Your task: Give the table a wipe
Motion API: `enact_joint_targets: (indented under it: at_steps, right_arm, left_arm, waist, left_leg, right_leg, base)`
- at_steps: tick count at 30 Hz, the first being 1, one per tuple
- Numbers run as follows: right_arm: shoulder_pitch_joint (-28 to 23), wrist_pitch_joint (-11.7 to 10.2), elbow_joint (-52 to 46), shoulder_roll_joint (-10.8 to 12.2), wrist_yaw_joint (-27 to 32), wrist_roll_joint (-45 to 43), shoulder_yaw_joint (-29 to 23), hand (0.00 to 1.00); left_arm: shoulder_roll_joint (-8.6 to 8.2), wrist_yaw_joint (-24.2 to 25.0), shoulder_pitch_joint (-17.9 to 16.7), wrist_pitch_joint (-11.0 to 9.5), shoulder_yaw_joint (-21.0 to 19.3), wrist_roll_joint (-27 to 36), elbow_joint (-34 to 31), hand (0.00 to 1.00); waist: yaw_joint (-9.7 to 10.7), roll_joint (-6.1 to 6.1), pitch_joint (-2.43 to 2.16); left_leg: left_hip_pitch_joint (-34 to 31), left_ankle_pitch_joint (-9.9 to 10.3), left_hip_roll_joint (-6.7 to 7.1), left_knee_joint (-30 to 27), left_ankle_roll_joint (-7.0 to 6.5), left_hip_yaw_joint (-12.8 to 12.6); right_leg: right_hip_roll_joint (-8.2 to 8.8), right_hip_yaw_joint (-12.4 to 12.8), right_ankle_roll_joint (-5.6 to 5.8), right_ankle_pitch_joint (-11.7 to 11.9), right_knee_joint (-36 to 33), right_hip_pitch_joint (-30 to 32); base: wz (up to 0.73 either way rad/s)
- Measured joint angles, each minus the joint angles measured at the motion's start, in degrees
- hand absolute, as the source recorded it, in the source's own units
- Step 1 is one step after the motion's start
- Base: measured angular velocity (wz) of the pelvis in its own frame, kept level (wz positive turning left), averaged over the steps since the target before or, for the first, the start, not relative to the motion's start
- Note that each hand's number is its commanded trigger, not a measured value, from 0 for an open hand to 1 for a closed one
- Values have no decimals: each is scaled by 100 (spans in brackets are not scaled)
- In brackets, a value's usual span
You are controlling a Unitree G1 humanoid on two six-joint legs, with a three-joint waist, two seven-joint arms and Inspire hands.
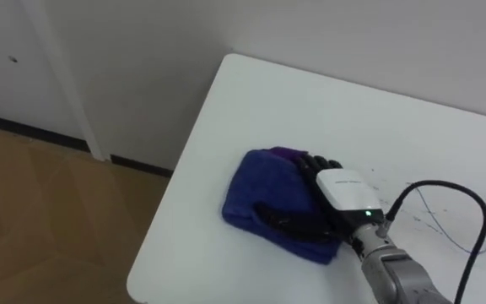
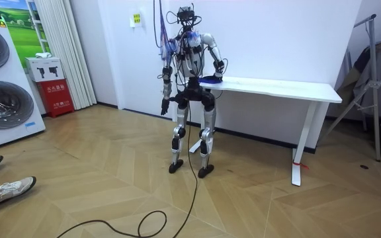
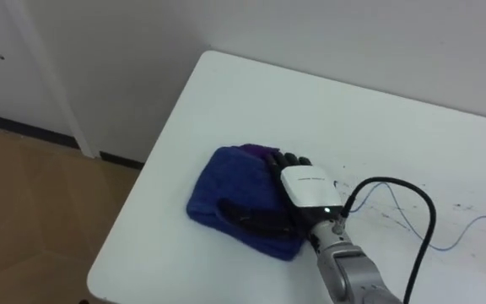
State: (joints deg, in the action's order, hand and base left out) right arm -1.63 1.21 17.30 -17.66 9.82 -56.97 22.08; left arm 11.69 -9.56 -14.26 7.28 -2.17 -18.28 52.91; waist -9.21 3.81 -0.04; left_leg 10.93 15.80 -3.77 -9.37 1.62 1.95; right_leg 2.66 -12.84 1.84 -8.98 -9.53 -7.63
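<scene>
White wall runs behind the bench. In the left eye view the blue cloth lies bunched near the bench's left end. My right hand rests flat on top, fingers stretched and pressing, thumb along the near fold, gripping nothing. Thin pen marks streak the top further right.

In the room view the robot stands at the bench's end, and its left hand hangs by its side; I cannot tell its state.

In the right eye view the cloth looks thick, soft and light. It will probably ruck and roll if pushed at an edge, so I'd bear down on its middle.
</scene>
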Motion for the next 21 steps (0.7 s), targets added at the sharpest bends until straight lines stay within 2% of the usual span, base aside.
enact_joint_targets:
  at_steps: [4, 8, 10, 15, 21]
  right_arm:
    - [36, -51, 35, 6, 308, 26, -258, 100]
    - [22, -51, 252, 6, 699, 60, -353, 100]
    - [18, -51, 364, 5, 857, 46, -360, 100]
    - [18, -45, 703, 2, 1126, 37, -589, 100]
    - [47, -26, 1062, 4, 1273, 66, -759, 100]
  left_arm:
    - [3, -7, 22, 47, 2, -235, 0, 0]
    - [4, -7, 17, 111, -13, -280, 0, 0]
    - [5, 1, 13, 115, -32, -522, -4, 0]
    - [-4, 20, 25, 114, -142, -888, -10, 0]
    - [-5, 15, 27, 115, -257, -883, -14, 0]
  waist:
    - [1, 61, -4]
    - [11, 114, 3]
    - [-6, 145, -1]
    - [-36, 157, 1]
    - [-66, 138, -8]
  left_leg:
    - [69, -13, 55, 4, -23, -10]
    - [106, -13, 58, 4, -23, 14]
    - [101, -13, 58, 3, -23, 15]
    - [80, -13, 58, -2, -23, -20]
    - [72, -28, 57, -24, -49, -29]
  right_leg:
    - [45, 4, 17, -10, 96, -104]
    - [45, -5, 18, -9, 96, -184]
    - [45, -26, 19, -10, 97, -187]
    - [49, -21, 30, -6, 99, -201]
    - [52, -38, 41, -8, 100, -234]
  base:
    - [9]
    - [6]
    - [0]
    - [5]
    - [4]
